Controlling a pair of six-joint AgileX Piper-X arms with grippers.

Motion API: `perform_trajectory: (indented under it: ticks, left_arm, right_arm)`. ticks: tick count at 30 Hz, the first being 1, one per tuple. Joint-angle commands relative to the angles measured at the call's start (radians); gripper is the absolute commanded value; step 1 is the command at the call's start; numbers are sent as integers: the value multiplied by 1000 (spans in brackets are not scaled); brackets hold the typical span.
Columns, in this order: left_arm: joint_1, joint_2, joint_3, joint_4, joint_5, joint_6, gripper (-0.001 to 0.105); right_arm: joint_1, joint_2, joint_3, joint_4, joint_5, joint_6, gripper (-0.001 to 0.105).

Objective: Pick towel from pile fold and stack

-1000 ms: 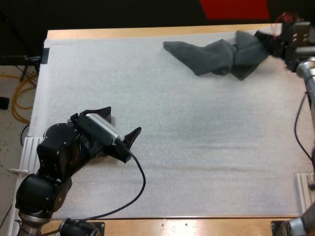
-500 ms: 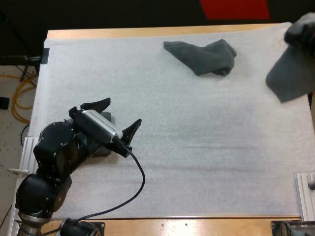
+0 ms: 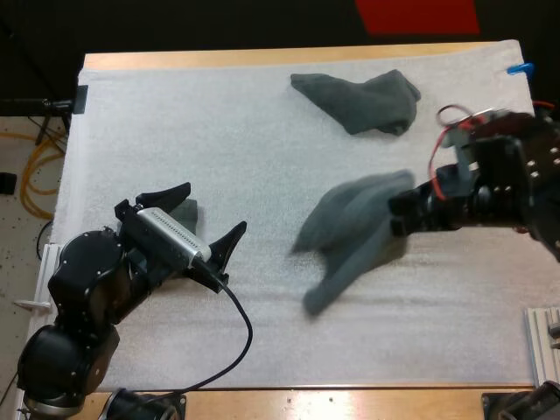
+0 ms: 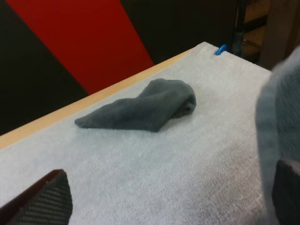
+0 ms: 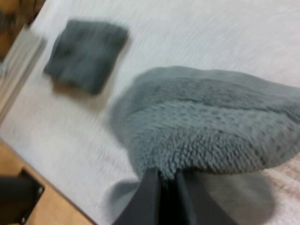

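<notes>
Early on, seemingly: one folded towel (image 5: 86,54) beside the left gripper (image 3: 214,208), fingers spread wide, holding nothing. Clamped in the right gripper (image 3: 398,212), a limp towel (image 3: 350,236) hanging over the middle of the mat (image 3: 262,332), yet to be folded and stacked; then the crumpled towel (image 3: 359,101) near the far edge. No legible writing anywhere.

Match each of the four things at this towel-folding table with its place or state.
Things:
1. crumpled towel
2. folded towel
3. carried towel
4. left gripper

Places or states:
a. fingers apart, holding nothing
b. clamped in the right gripper
c. lying at the far side of the mat
d. flat on the mat beside the left gripper

Pairs: 1-c, 2-d, 3-b, 4-a
</notes>
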Motion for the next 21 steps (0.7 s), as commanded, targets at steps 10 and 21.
perform_trajectory:
  ticks: [10,21]
  left_arm:
    - [-3,-5,-6,10,8,4,83]
    - [-3,-5,-6,10,8,7,83]
  right_arm:
    - [-9,278,186,-390,62,-18,0]
    - [-9,675,-28,-640,282,-21,0]
